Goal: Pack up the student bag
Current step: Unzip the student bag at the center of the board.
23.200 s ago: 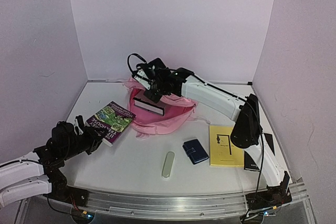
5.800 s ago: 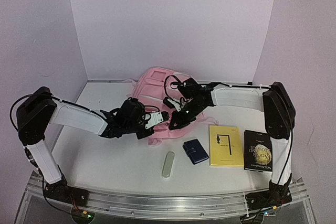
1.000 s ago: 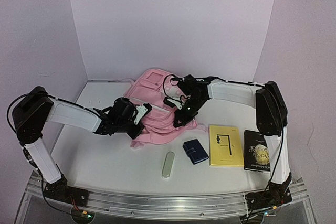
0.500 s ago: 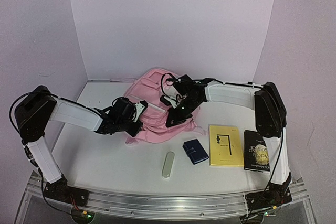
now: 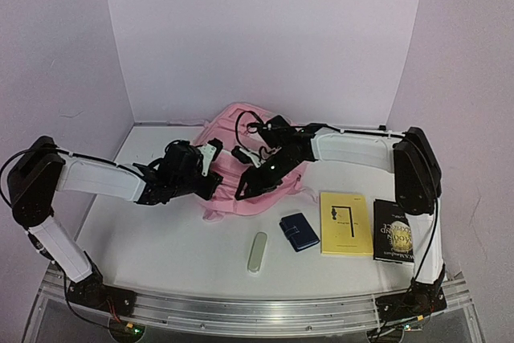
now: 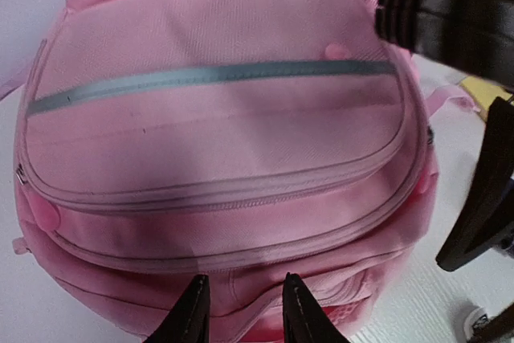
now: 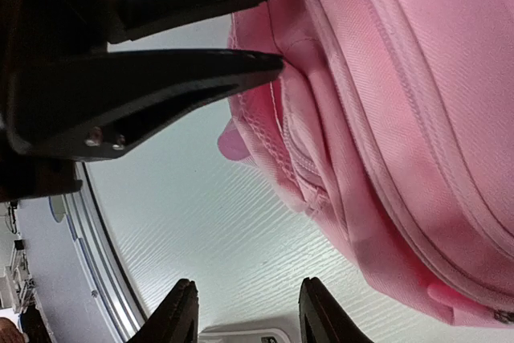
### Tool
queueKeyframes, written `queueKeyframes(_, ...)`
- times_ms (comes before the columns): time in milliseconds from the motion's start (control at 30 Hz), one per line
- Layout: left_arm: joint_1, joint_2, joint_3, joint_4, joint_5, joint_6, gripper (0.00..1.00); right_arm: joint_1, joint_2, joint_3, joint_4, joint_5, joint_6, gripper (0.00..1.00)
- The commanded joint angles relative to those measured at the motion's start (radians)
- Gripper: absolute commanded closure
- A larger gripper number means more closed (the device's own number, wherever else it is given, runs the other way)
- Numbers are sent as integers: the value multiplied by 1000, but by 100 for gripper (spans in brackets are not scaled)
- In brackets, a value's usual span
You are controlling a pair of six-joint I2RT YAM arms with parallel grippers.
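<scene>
White table (image 5: 161, 230), pale walls on three sides, and the bag (image 5: 225, 128) lies at the back middle, pink front panel up. In the left wrist view its main zip is open at the near edge, though the far end is out of sight. Your left gripper (image 6: 245, 311) sits at the bag's near-left edge, jaws a little apart with nothing between them. Your right gripper (image 7: 245, 311) hangs over the middle of the near edge, jaws moderately parted, holding nothing, bare table beneath.

Watch the spacing: both grippers crowd the same end of the bag, and a careless swing could knock finger on finger. The fabric is soft and slack, so I judge a pinch may catch only a fold or strap and drag the whole bag instead of opening a pocket. If it slides toward you, it could shove the blue case (image 5: 299, 231) just in front. That case, the white case (image 5: 257, 252), the yellow book (image 5: 346, 222) and the black book (image 5: 393, 230) all lie outside the bag, so packing is far from done.

No brand shows on the bag. The black book has gold lettering that reads "Moon and Sixpence" and the yellow book a small dark figure, too small to read.
</scene>
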Motion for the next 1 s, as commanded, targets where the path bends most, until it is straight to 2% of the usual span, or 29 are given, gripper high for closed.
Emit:
queueKeyframes(0, -27, -98, -5, 46, 40, -151, 65, -97, -143, -17, 43, -52, 2, 54)
queueKeyframes(100, -45, -116, 9, 12, 39, -202, 62, -148, -183, -46, 44, -63, 8, 51)
queueKeyframes(267, -88, -79, 98, -52, 63, -281, 56, -229, -202, -95, 46, 8, 22, 51)
queueKeyframes(400, -140, 12, 182, -88, 36, -337, 59, -248, -192, -121, 57, 26, 39, 52)
queueKeyframes(533, -159, 114, 264, -119, 81, -393, 64, -247, -170, -144, 76, -16, 65, 52)
queueKeyframes(700, -159, 167, 278, -71, 159, -468, 68, -248, -136, -212, 159, -112, 127, 57)
queueKeyframes(967, -157, 224, 287, -16, 264, -551, 70, -246, -64, -215, 246, -140, 173, 65)
